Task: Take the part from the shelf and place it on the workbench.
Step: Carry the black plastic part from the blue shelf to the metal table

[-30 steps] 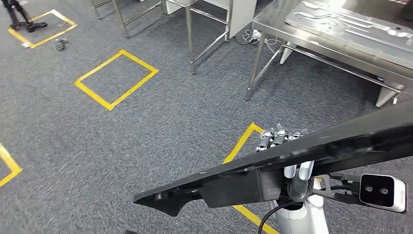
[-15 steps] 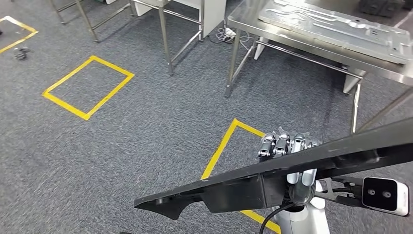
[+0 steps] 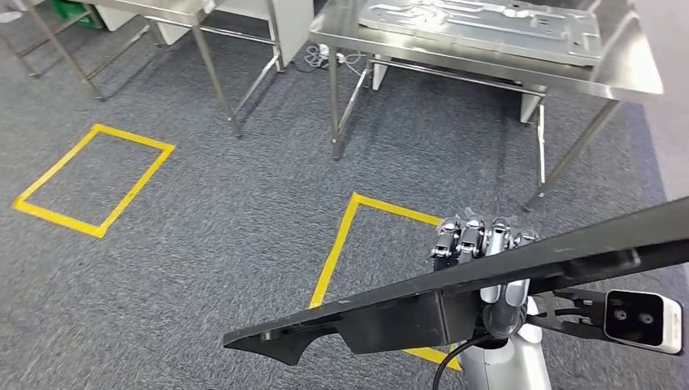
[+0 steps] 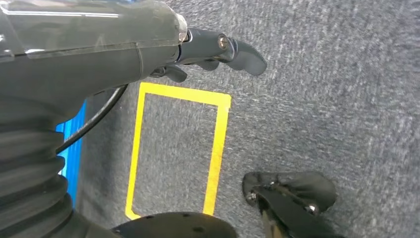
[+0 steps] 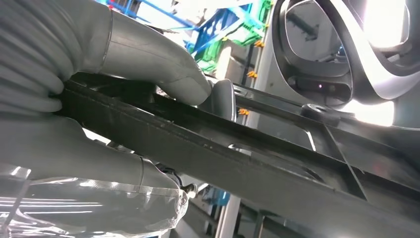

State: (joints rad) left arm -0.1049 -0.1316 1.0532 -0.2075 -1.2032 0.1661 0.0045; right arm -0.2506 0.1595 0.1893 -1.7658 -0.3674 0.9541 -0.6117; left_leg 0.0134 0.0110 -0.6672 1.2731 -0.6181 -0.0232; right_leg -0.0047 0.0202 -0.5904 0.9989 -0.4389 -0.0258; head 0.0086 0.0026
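Right robot hand carries the long black part above the carpet, short of the steel worktop.

The grey carpet floor [image 3: 203, 244] spreads under everything, marked with a yellow tape square [image 3: 96, 177] off to the left and another tape outline [image 3: 341, 236] just ahead of the robot. Beyond that outline stands the steel worktop [image 3: 626, 77], with a flat silver plate [image 3: 487, 24] lying on it. The black part [image 3: 455, 296], a long flat panel, crosses the lower right of the head view on a slant, well apart from the worktop. The right robot hand [image 3: 481, 244] grips it, fingers curled over its far edge; in the right wrist view the thumb [image 5: 163, 67] presses on the part's top. The left robot hand [image 4: 218, 49] hangs over the carpet, fingers open with nothing in them.
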